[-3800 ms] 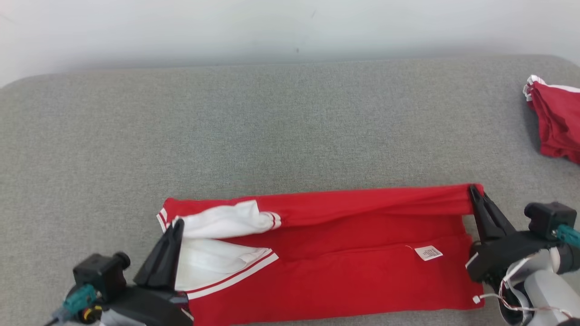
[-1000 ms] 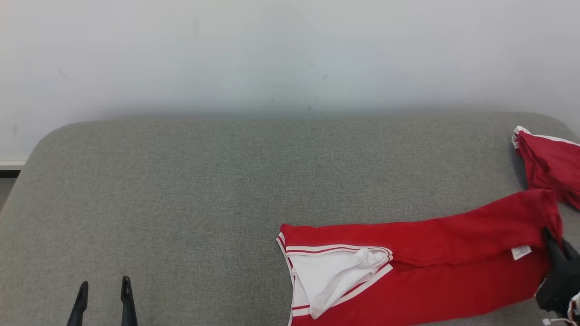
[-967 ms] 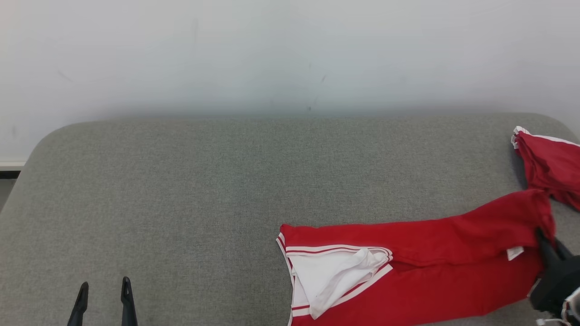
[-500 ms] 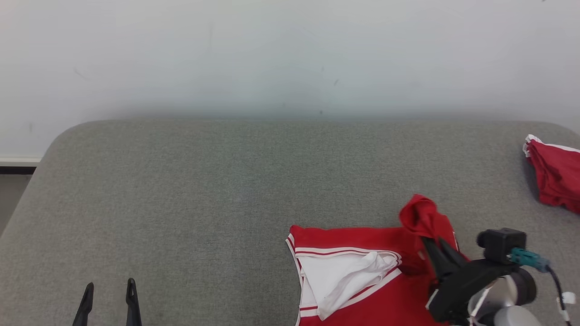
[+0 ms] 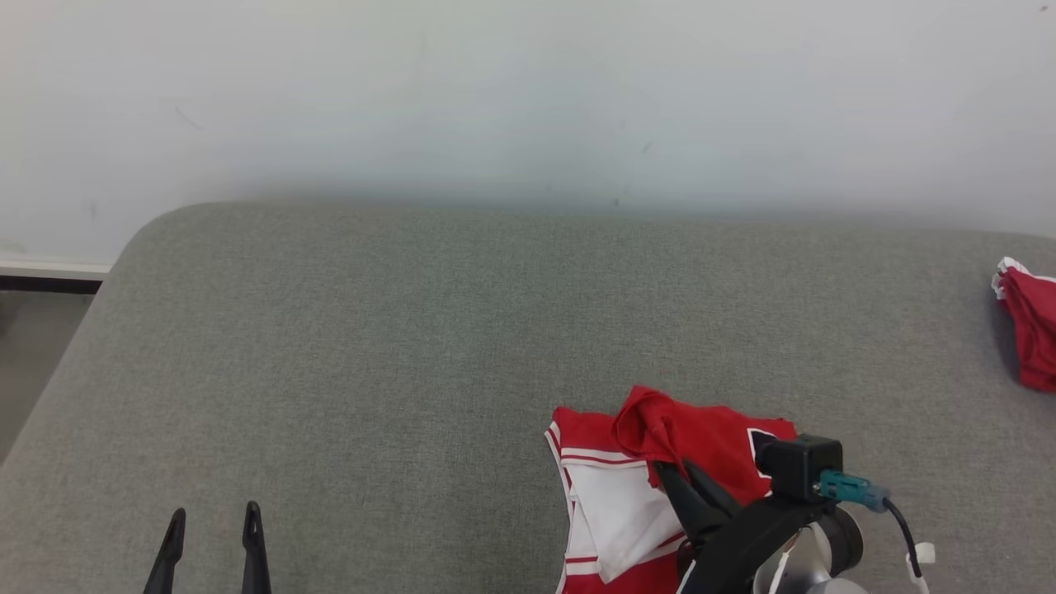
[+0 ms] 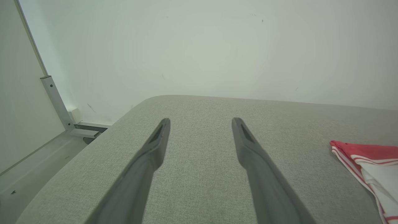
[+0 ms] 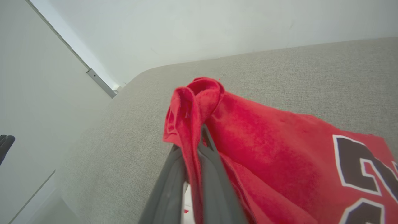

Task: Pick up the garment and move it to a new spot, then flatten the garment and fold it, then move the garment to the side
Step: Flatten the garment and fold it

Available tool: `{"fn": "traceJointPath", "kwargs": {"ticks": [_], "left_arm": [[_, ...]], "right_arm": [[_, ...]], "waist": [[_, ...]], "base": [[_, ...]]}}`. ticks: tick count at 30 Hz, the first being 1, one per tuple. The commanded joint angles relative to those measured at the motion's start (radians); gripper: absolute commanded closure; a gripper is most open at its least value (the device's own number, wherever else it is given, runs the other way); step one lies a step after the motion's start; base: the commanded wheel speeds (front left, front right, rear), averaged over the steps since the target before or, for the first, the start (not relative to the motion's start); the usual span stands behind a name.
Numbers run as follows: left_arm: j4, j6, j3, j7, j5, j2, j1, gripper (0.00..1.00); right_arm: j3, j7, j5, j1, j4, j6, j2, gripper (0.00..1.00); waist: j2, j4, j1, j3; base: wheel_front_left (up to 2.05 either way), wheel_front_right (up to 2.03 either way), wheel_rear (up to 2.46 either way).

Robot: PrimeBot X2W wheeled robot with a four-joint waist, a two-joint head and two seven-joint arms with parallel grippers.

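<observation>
- Garment [image 5: 709, 441]: red jersey w/ white trim, lying on grey pad [image 5: 396, 330] at pad's near edge, right of pad's centre.
- One red end is lifted & bunched, doubled back over the rest. White inner side shows on the part toward pad's left end. Black number w/ white outline shows on the red in right wrist view.
- My right gripper [image 5: 675, 467]: fingers clamped tight on that bunched red end, cloth pinched between them, raised just above pad.
- My left gripper [image 5: 214, 510]: fingers spread wide, holding nothing, over pad's near-left part, well apart from garment.
- Second red cloth [image 5: 1031, 338] w/ white trim: at pad's right edge, well apart from the jersey.
- White wall [image 5: 495, 99] stands behind pad's back edge.
</observation>
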Motion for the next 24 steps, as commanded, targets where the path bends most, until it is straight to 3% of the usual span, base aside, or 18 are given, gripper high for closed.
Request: {"fn": "traceJointPath", "kwargs": {"ticks": [1, 15, 22, 23, 24], "left_arm": [[0.003, 0.0, 0.0, -0.003, -0.002, -0.002, -0.011, 0.0], [0.025, 0.003, -0.026, -0.003, -0.009, -0.003, -0.045, 0.0], [0.039, 0.0, -0.038, -0.003, -0.016, -0.003, -0.059, 0.0], [0.04, 0.0, -0.038, -0.003, -0.016, -0.003, -0.059, 0.0], [0.041, 0.0, -0.038, -0.003, -0.016, -0.003, -0.06, 0.0]], "right_arm": [[0.002, -0.007, -0.002, 0.001, 0.013, -0.003, 0.007, 1.0], [0.026, -0.077, -0.007, -0.092, 0.222, -0.003, 0.04, 1.0], [0.09, -0.128, 0.062, -0.132, 0.318, -0.003, 0.041, 1.0], [0.094, -0.139, 0.062, -0.138, 0.33, -0.003, 0.041, 0.81], [0.098, -0.148, 0.065, -0.142, 0.341, -0.003, 0.041, 0.11]], "waist": [[0.0, 0.004, 0.0, 0.002], [0.0, 0.038, 0.0, 0.023], [0.0, 0.051, 0.0, 0.026], [0.0, 0.051, 0.0, 0.026], [0.0, 0.051, 0.0, 0.025]], "base": [[0.0, 0.0, 0.0], [0.0, 0.0, 0.0], [0.0, 0.0, 0.0], [0.0, 0.0, 0.0], [0.0, 0.0, 0.0]]}}
